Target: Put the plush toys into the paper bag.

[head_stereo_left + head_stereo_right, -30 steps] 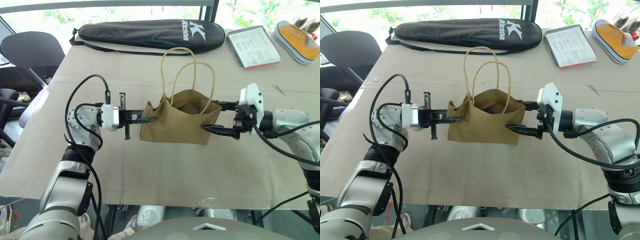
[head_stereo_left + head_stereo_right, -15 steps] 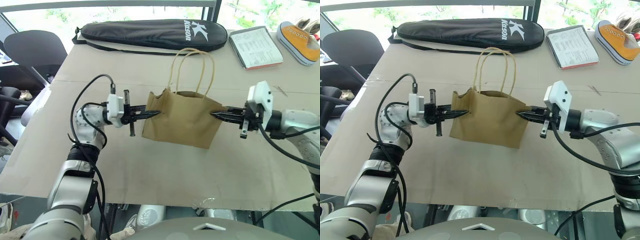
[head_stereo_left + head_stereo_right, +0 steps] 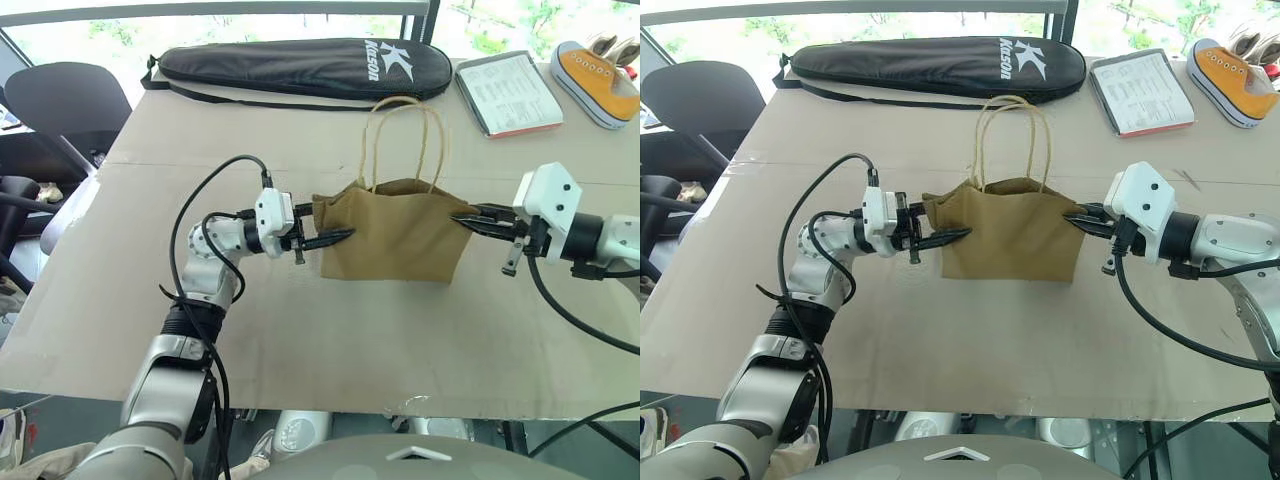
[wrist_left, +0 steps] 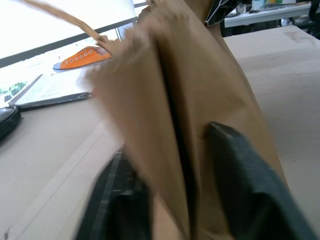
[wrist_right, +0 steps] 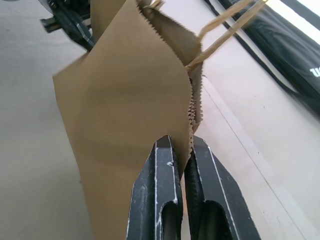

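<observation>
Now: paper bag (image 3: 395, 232) brown, upright | right gripper (image 3: 466, 221) pinching rim | left gripper (image 3: 340, 238) parted

Bare table (image 3: 330, 330) in front of paper bag (image 3: 395, 235); racket case (image 3: 300, 66) well behind it.

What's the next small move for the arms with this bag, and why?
Probably close the left gripper on the near side edge of the paper bag. Its fingers straddle that fold with a gap, while the right gripper is pinched on the opposite edge, so only one side looks secured.
</observation>
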